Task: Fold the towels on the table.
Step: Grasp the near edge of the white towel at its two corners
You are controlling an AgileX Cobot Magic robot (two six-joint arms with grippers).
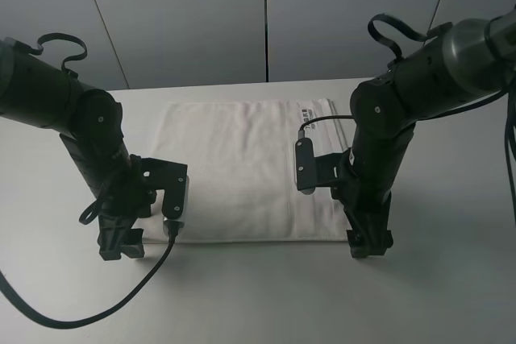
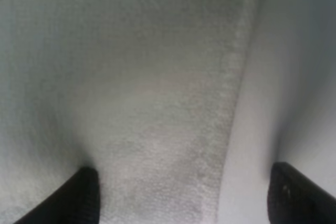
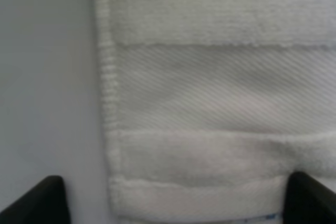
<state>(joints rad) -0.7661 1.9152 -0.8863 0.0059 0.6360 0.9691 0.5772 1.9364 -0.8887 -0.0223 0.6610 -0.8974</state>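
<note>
A cream terry towel [image 1: 242, 175] lies spread flat at the middle of the white bench [image 1: 266, 312], with your two arms standing over the edge nearest the high camera. Your left gripper [image 1: 121, 249] points straight down at the towel's left corner on that edge. Its wrist view shows the jaws set wide and holding nothing: one dark fingertip [image 2: 84, 198] sits over the cloth and the other over bare bench, with the towel's hemmed edge running between them. Your right gripper [image 1: 369, 246] points down at the opposite corner of the same edge, its jaws likewise wide and empty. There too, one of the fingertips [image 3: 310, 200] is over the towel and the other over bench. Between them a woven border band [image 3: 220, 87] with fine diagonal ribs crosses the cloth, flanked by strips of pile. You cannot tell from these views whether either gripper's tips touch the surface. A small label with dark print [image 1: 310, 110] shows at the towel's far right corner, beside the right arm. A black cable [image 1: 89, 312] loops from the left wrist across the bench, and grey wall panels [image 1: 185, 14] close the scene behind.
</note>
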